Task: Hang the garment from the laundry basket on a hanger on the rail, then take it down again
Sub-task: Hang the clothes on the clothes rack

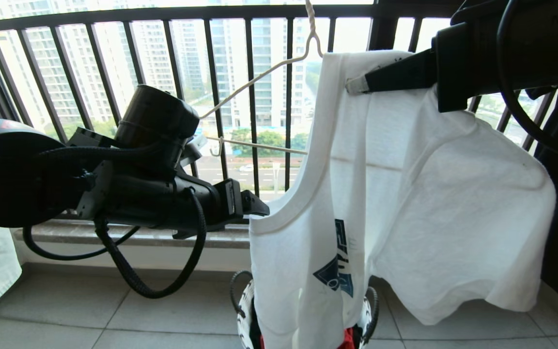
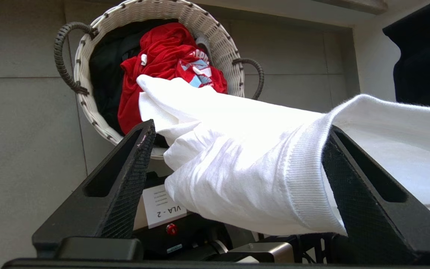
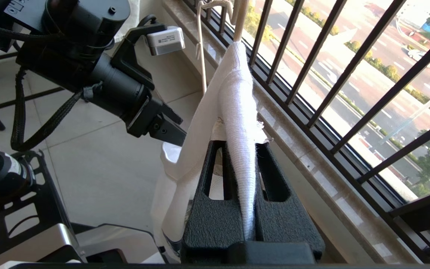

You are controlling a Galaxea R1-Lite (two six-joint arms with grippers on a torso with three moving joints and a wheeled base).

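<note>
with the right gripper (image 3: 243, 157) fingers pinching the garment (image 1: 405, 194) collar, the left gripper (image 2: 237, 175) (fingers wide) should draw the loose side over the hanger (image 1: 259, 77) arm.

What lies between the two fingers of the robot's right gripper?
The ribbed neckband of the garment lies between the fingers of the right gripper, which are shut on it. The right wrist view shows this.

Open air lies between the left end effector (image 1: 255, 206) and the bare arm of the wire hanger (image 1: 255, 80), while the draped white T-shirt (image 1: 405, 194), window railing (image 1: 211, 72) and laundry basket (image 2: 222, 45) block passage beyond.
</note>
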